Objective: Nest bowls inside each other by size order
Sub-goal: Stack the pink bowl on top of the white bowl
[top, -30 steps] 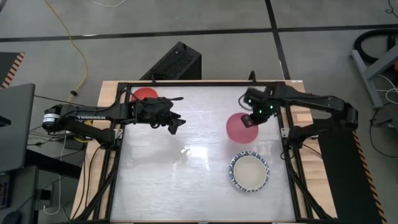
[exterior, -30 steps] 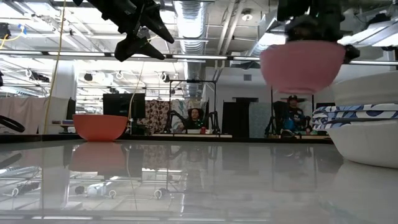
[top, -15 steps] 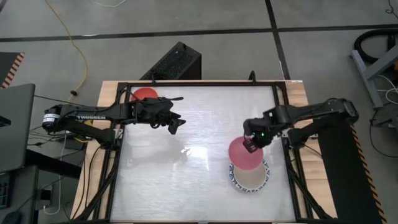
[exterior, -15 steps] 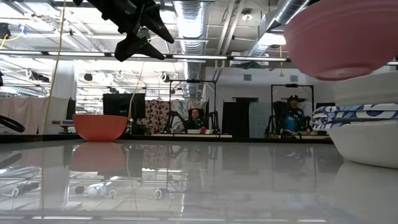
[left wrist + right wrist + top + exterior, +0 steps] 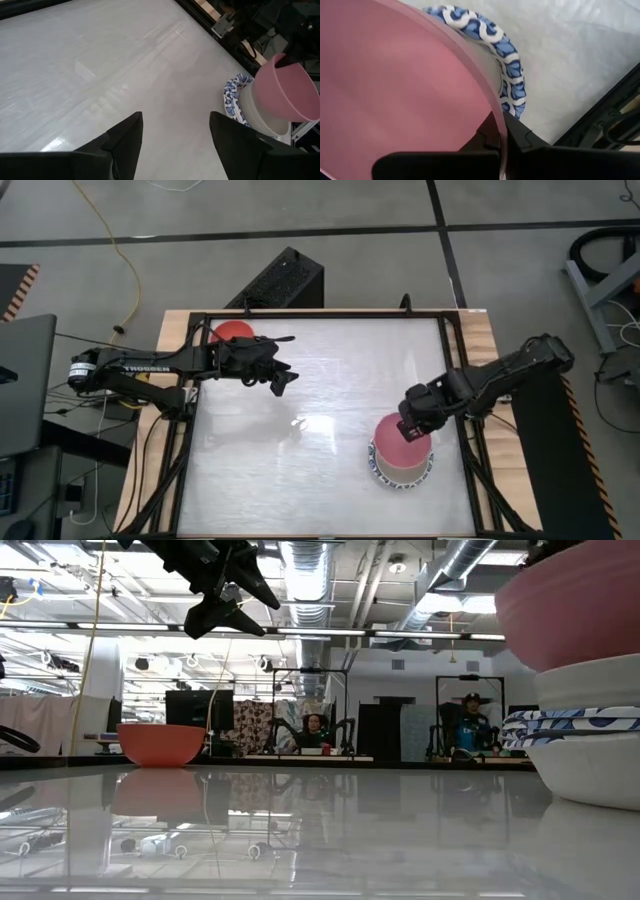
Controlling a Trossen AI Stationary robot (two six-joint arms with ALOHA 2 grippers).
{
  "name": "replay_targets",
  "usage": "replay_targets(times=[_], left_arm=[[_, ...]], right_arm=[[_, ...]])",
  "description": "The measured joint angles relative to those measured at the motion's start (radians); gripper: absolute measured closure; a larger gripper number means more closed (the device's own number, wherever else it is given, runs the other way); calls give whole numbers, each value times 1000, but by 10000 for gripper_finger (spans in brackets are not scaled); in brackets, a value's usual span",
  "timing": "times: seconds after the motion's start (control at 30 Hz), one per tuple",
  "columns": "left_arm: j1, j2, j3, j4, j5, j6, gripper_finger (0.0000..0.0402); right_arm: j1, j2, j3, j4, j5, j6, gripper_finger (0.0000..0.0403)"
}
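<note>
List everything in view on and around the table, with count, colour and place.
Pink bowl: one, pink, held over the bowl stack at the table's right near side.
Bowl stack: white bowls with blue patterned rims plus a plain white one, nested; exact count unclear.
Red bowl: one, red, far left corner.
Table: one, glossy white top, dark frame.
People: two, seated in the room beyond.
Left gripper: open, raised over the table's left part.
Right gripper: shut on the pink bowl's rim.

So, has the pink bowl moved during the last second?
Yes. In the high view the pink bowl, held by the right tool, went from mid-table down over the stack of bowls.
</note>
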Motion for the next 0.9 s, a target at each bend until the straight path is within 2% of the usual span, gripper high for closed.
replay_targets(times=[0.9], left_arm=[[0,0,0,0,0,-1,183]], right_arm=[[125,0,-20,35,78,100,392]])
